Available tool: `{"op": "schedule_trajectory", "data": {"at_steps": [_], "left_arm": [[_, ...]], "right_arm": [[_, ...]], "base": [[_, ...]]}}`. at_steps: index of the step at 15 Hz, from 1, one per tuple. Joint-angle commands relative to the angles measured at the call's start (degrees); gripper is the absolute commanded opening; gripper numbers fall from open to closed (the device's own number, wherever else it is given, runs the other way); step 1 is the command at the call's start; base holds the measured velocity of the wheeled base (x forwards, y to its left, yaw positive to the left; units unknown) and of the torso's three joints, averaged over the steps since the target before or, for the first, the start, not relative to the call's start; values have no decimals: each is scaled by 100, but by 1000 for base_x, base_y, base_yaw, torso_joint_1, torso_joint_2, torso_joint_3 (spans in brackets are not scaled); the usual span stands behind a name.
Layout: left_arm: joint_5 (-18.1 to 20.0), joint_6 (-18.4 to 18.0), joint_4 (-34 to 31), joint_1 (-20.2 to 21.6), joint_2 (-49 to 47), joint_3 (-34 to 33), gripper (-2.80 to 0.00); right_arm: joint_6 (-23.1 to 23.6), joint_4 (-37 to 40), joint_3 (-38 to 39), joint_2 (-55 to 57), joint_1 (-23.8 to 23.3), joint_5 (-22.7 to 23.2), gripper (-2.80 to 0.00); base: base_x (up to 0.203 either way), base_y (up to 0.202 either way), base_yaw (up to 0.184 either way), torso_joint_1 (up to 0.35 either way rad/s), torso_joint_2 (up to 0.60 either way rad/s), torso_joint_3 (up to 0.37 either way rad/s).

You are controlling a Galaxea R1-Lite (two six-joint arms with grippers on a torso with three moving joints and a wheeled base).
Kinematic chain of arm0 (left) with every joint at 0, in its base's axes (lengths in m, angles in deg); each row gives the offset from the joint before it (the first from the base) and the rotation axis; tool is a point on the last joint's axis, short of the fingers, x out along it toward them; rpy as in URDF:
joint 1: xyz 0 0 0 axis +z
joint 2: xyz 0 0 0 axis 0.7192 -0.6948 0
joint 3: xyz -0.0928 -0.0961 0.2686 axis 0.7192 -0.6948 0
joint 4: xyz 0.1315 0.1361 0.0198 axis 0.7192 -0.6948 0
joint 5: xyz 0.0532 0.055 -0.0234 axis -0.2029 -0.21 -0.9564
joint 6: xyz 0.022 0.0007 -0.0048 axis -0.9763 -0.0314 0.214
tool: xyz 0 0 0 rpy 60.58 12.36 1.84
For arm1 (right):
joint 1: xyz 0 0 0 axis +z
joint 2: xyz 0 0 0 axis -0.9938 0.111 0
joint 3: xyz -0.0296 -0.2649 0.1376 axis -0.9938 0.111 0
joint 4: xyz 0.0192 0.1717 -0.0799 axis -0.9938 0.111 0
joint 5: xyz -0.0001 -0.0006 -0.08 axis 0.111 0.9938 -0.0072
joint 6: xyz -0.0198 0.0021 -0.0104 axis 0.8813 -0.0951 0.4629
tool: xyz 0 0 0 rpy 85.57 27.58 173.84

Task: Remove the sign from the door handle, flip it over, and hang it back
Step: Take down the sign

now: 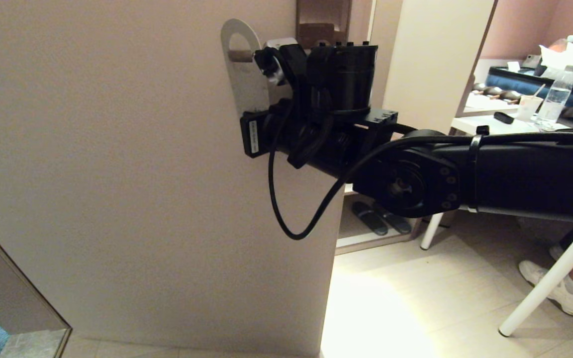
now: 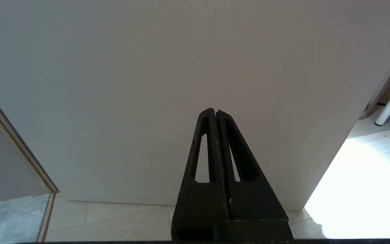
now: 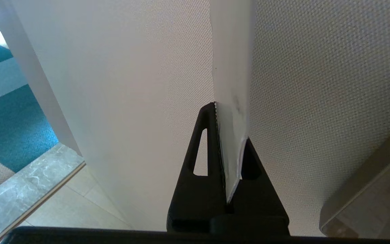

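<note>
Our right gripper (image 3: 229, 149) pinches the white sign (image 1: 244, 79), its hole at the door handle (image 1: 239, 55); our left gripper (image 2: 217, 113) rests pressed together.

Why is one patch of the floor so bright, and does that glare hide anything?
Head view: light pools on the floor beside the door, washing out tile detail; the sign stays readable. Left wrist view: the same patch blows out white. Right wrist view: even light, no glare.
</note>
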Motion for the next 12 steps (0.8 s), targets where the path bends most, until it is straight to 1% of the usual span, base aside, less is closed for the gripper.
{"op": "schedule_trajectory", "data": {"at_steps": [1, 8, 10, 12], "left_arm": [[-2, 5, 5, -5, -5, 0, -280], [-2, 5, 5, 3, -5, 0, -280], [-2, 5, 5, 3, -5, 0, -280], [-2, 5, 5, -4, -5, 0, -280]], "right_arm": [[5, -11, -8, 21, 24, -2, -280], [5, -90, -8, 79, 103, -3, -280], [5, -427, -10, 173, 145, -52, -280], [-4, -503, -8, 214, 204, -156, -280]], "base": [[0, 0, 0, 0, 0, 0], [0, 0, 0, 0, 0, 0], [0, 0, 0, 0, 0, 0], [0, 0, 0, 0, 0, 0]]}}
